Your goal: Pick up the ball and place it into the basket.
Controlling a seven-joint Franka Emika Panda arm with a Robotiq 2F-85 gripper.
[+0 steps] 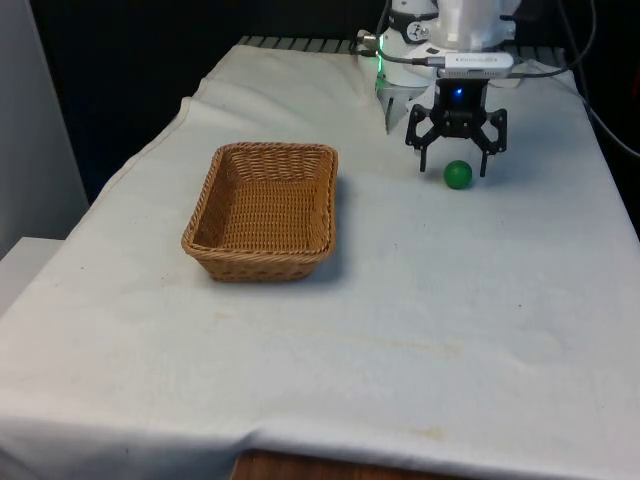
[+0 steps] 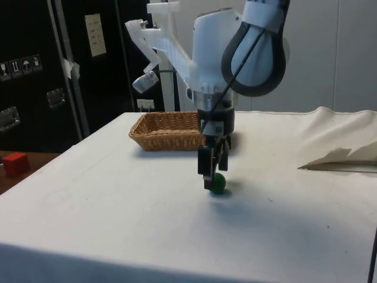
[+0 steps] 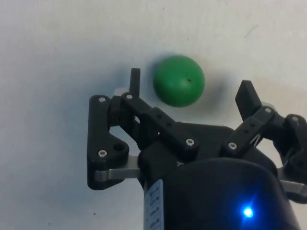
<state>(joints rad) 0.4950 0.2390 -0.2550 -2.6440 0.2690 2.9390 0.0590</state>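
Green ball (image 1: 457,174) sits on the white cloth (image 1: 420,300) between the spread-apart gripper (image 1: 456,162) fingers, ready for closing; wicker basket (image 1: 262,210) waits nearby.

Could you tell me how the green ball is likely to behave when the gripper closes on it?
The ball is round and smooth on a flat cloth, so an off-centre touch would probably roll it. It sits between the open gripper, so a centred squeeze should hold.

Bare white cloth (image 1: 430,300) lies open between the small green ball (image 1: 457,174) and the brown wicker basket (image 1: 262,212), which stands well apart; nothing blocks that stretch.
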